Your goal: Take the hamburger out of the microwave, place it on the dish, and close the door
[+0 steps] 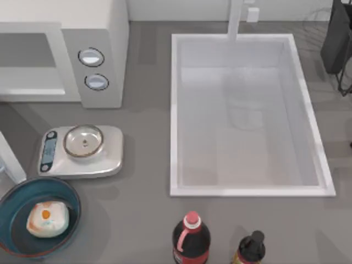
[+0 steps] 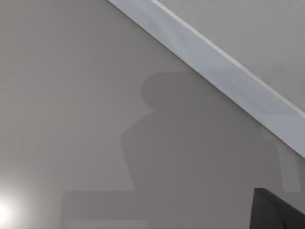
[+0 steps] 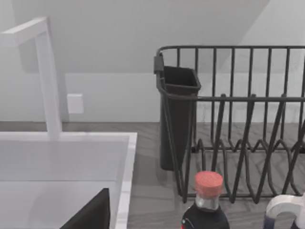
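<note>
Since the hamburger (image 1: 48, 219) already sits in the dish (image 1: 14, 202) at the bench's front-left corner, the step left is shutting the microwave (image 1: 102, 33) at the back-left: push its door squarely. I cannot tell either gripper's state.
</note>
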Motion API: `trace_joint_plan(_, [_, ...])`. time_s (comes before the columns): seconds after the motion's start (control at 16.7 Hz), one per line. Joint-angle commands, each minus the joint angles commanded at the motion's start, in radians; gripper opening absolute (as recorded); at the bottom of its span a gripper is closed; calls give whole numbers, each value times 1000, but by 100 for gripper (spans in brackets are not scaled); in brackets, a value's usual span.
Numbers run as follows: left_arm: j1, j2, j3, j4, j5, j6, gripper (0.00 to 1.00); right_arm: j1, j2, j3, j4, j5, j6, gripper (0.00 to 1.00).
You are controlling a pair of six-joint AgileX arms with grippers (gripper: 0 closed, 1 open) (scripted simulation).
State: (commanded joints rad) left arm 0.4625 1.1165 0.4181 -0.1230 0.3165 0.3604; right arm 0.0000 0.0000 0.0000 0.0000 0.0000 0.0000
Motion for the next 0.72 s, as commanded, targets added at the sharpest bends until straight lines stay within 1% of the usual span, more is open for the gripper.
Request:
trace_joint_plan(0.12, [1, 4, 3, -2, 2, -2, 0, 0, 0, 0, 0, 0, 0, 100])
trace_joint_plan(0.18, [-12, 4, 2, -3, -11, -15, 0, 0, 0, 0, 0, 0, 0, 100])
trace_joint_plan(0.3, [-65, -2, -3, -5, -63, -66, 0, 0, 0, 0, 0, 0, 0, 100])
trace_joint_plan(0.42, [-151, -18, -12, -7, -123, -128, 0, 0, 0, 0, 0, 0, 0, 100])
trace_joint_plan(0.72, [-449, -66, -36, -11, -295, -303, 0, 0, 0, 0, 0, 0, 0, 100])
